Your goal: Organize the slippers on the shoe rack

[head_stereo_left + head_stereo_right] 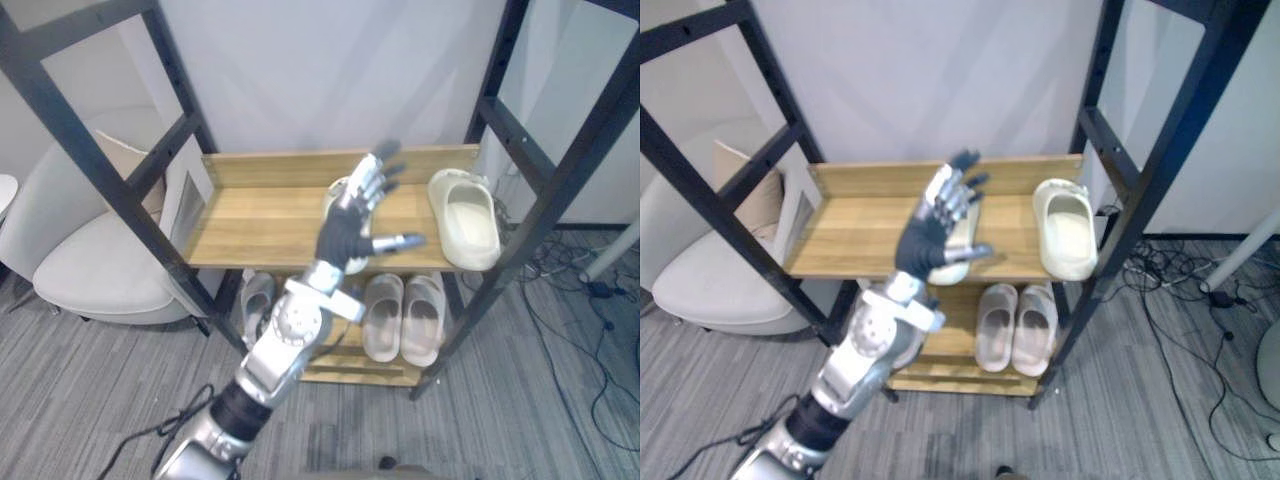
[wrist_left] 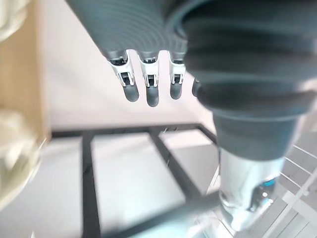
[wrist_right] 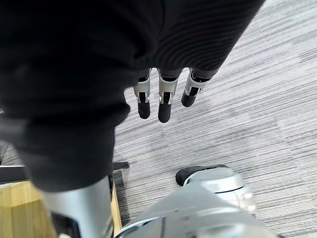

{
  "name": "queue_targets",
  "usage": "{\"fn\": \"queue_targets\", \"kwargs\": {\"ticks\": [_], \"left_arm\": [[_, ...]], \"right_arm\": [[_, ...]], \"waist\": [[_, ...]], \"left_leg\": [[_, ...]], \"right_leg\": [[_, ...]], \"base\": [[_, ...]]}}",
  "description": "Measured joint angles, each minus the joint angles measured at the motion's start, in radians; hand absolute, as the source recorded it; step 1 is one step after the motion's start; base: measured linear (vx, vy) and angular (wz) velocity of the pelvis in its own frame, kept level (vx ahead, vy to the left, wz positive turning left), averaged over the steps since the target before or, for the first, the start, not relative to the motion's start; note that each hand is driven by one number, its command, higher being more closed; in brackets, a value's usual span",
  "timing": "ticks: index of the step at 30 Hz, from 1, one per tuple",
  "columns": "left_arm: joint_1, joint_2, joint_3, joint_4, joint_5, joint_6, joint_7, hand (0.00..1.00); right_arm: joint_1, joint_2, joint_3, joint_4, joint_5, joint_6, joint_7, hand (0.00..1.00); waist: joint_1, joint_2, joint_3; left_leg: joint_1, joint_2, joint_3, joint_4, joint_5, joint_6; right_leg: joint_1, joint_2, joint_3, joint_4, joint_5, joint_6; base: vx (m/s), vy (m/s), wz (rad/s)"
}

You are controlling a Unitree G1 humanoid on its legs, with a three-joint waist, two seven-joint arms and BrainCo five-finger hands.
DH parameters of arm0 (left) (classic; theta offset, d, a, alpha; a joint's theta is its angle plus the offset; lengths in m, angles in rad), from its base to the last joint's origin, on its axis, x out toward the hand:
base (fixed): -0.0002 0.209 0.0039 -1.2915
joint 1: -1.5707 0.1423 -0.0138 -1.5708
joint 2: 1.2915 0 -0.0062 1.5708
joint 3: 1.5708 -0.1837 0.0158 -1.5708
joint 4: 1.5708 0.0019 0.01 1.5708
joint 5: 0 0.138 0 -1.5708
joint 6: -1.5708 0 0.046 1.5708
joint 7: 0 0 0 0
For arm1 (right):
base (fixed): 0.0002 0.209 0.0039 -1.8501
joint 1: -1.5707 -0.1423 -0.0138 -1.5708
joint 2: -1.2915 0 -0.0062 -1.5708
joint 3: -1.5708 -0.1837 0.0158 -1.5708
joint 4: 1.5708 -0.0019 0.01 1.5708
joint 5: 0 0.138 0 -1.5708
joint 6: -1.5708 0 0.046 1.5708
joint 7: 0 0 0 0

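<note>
On the upper wooden shelf (image 1: 255,220) of the black rack lie two cream slippers. One (image 1: 465,218) rests at the shelf's right end, toe toward the back edge. The other (image 1: 965,228) lies mid-shelf, mostly hidden behind my left hand (image 1: 350,230). That hand hovers over it, open with fingers spread and thumb pointing right, holding nothing. Its straight fingers (image 2: 148,84) show in the left wrist view. My right hand (image 3: 163,99) hangs low over the carpet, fingers relaxed and empty.
The lower shelf holds a beige pair (image 1: 405,318) on the right and a grey slipper (image 1: 257,300) on the left. A white panel (image 1: 185,195) leans at the upper shelf's left end. A white armchair (image 1: 90,260) stands left of the rack; cables (image 1: 580,290) lie on the right.
</note>
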State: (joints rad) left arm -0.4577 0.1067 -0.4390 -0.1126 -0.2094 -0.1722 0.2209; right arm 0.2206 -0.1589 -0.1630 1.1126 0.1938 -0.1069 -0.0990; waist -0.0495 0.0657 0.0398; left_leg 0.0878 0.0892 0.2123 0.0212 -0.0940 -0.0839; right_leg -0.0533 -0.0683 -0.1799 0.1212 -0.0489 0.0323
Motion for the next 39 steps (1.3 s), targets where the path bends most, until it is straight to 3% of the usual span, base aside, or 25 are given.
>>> {"fn": "queue_targets", "kwargs": {"ticks": [8,13,15,34,35,39], "left_arm": [[-0.107,0.061,0.111,0.339,0.128,0.035,0.108,0.00],[-0.169,0.100,0.139,0.455,0.181,0.071,0.129,0.00],[-0.184,0.117,0.148,0.490,0.189,0.081,0.130,0.00],[-0.349,0.181,0.127,0.719,0.436,0.143,0.125,0.00],[-0.360,0.188,0.125,0.724,0.456,0.145,0.124,1.00],[-0.396,0.198,0.120,0.761,0.531,0.162,0.109,1.00]], "right_arm": [[-0.005,0.005,-0.031,-0.006,0.001,0.000,0.000,0.00],[-0.008,0.019,-0.049,-0.042,0.002,0.001,-0.007,0.00],[-0.014,0.031,-0.069,-0.042,0.003,0.001,-0.013,0.00],[-0.036,0.045,-0.070,-0.045,0.006,-0.003,-0.008,0.00],[-0.036,0.045,-0.070,-0.047,0.008,-0.003,-0.008,0.00],[-0.035,0.045,-0.070,-0.055,0.014,-0.003,-0.001,0.00]], "waist": [[-0.023,-0.006,0.000],[-0.041,-0.018,0.014],[-0.056,-0.018,0.017],[-0.075,-0.008,0.066],[-0.076,-0.007,0.071],[-0.080,-0.006,0.075]], "left_leg": [[-0.001,0.003,0.012,-0.006,0.000,-0.001],[-0.001,0.001,0.026,-0.016,0.001,-0.001],[-0.004,0.000,0.028,-0.018,0.001,-0.001],[-0.021,-0.011,0.055,-0.018,0.000,0.000],[-0.022,-0.012,0.056,-0.018,0.000,0.000],[-0.025,-0.010,0.057,-0.018,0.000,-0.001]], "right_leg": [[0.016,0.007,0.003,-0.058,0.028,-0.003],[0.017,0.017,0.006,-0.089,0.049,-0.004],[0.014,0.019,0.013,-0.094,0.050,-0.004],[0.012,0.021,0.060,-0.183,0.120,-0.002],[0.012,0.021,0.061,-0.186,0.121,-0.002],[0.012,0.023,0.062,-0.196,0.130,-0.004]], "base": [[0.00,0.002,-0.04],[0.02,-0.002,-0.09],[0.04,0.004,-0.04],[-0.01,0.002,-0.08],[-0.04,-0.016,-0.05],[-0.02,-0.009,-0.02]]}}
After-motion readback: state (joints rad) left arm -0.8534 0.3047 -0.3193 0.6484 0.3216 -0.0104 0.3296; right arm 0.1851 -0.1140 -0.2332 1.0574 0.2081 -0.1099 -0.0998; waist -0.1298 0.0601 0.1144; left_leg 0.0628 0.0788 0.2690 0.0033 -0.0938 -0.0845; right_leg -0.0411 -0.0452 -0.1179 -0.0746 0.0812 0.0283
